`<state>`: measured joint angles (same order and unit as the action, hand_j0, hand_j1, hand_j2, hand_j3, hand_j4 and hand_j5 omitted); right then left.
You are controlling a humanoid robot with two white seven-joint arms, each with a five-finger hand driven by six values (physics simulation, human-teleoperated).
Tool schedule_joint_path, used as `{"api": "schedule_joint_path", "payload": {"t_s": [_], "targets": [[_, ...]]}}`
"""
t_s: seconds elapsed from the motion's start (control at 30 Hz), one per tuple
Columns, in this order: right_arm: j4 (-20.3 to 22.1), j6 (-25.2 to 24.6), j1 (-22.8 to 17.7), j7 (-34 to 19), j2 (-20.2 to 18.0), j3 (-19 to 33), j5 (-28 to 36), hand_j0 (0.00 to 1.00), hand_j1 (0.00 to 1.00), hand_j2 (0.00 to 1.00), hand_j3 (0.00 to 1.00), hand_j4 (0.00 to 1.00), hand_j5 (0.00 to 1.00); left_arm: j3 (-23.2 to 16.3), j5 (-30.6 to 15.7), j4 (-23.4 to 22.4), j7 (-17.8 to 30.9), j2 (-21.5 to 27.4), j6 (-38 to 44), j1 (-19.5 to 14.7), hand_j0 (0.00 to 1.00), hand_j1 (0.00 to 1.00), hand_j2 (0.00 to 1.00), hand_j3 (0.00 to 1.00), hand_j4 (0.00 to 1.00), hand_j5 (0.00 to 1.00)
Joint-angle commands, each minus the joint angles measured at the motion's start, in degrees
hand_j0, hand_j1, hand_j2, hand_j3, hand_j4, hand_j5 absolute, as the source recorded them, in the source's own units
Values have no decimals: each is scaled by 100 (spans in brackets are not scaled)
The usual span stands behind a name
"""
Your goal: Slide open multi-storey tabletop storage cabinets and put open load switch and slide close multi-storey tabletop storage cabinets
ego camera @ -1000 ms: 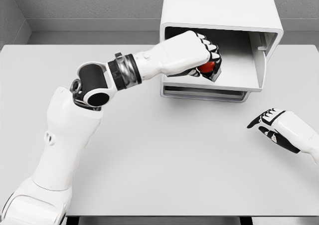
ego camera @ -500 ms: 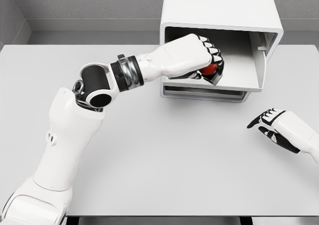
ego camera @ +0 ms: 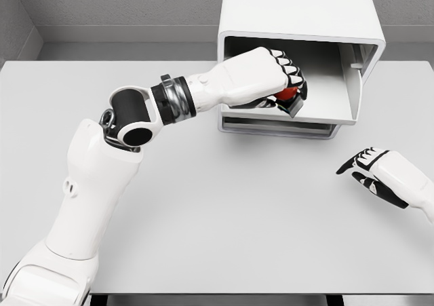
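Head view: I'm holding the load switch point(ego camera: 289, 93) in my left hand point(ego camera: 274, 72), fingers curled, inside the cabinet point(ego camera: 298, 11); releasing crookedly risks jamming the drawer point(ego camera: 325, 82).

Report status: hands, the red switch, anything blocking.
Left hand shut on red load switch, inside open upper drawer of white tabletop cabinet. Right hand open, held above grey table. Nothing in the way.
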<state>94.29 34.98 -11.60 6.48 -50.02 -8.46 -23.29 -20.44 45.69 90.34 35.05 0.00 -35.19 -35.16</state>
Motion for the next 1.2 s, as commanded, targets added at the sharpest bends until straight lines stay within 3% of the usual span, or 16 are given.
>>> {"api": "schedule_joint_path", "payload": {"t_s": [0.0,0.13,0.3,0.53,1.17], "targets": [[1,2,0,2,-17,2,35,51,51,51,51,51,51,5,-34,-17,-5,0,19,0,60,60,60,60,60,60],[1,2,0,11,-17,2,35,51,51,51,51,51,51,5,-34,-25,-5,0,19,0,69,69,69,69,69,69],[-7,2,0,2,-17,2,35,51,51,51,51,51,51,5,-34,-52,-5,0,19,0,69,69,69,69,69,69],[-16,2,0,11,-17,2,35,51,51,51,51,51,51,5,-34,-52,-5,0,19,0,78,78,78,78,78,78],[-25,2,0,11,-26,2,44,51,51,51,51,51,51,40,-43,-17,-5,0,19,0,85,85,85,85,85,85]]}}
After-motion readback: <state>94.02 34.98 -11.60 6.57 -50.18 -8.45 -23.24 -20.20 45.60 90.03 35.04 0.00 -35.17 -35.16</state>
